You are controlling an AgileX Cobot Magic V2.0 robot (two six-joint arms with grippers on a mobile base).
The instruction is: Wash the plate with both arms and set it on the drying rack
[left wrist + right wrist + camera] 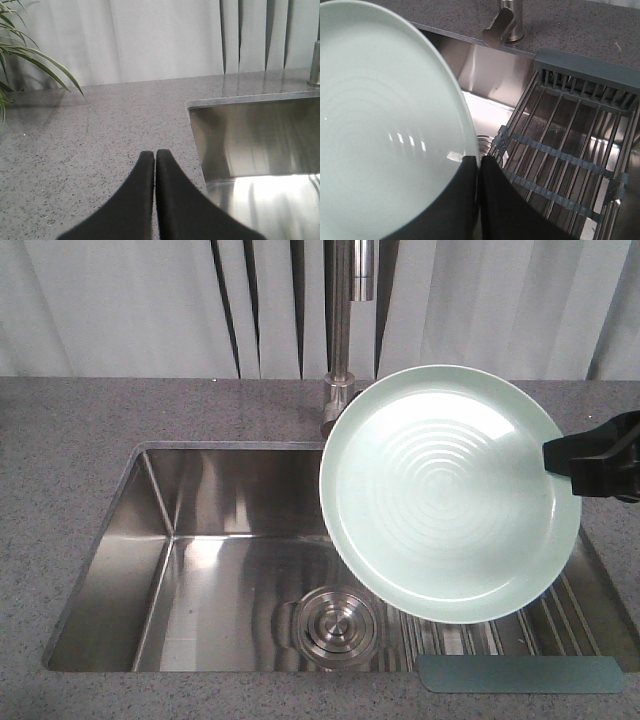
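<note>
The pale mint-green plate (450,495) is hanging tilted over the sink (200,570), ringed face showing, with the right tool (479,164) pinching its right rim. The steel-rod drying rack (565,150) is sitting underneath, across the sink's right end.

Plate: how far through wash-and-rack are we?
Done: pickup. The right gripper is shut on the rim of the plate, holding it tilted over the sink.
In hand: that one-arm hold. The left gripper is shut over the counter, off the plate. No water is visible, so washing can't be confirmed.
Left: set the plate in the drying rack, which has nothing on its visible part.
</note>
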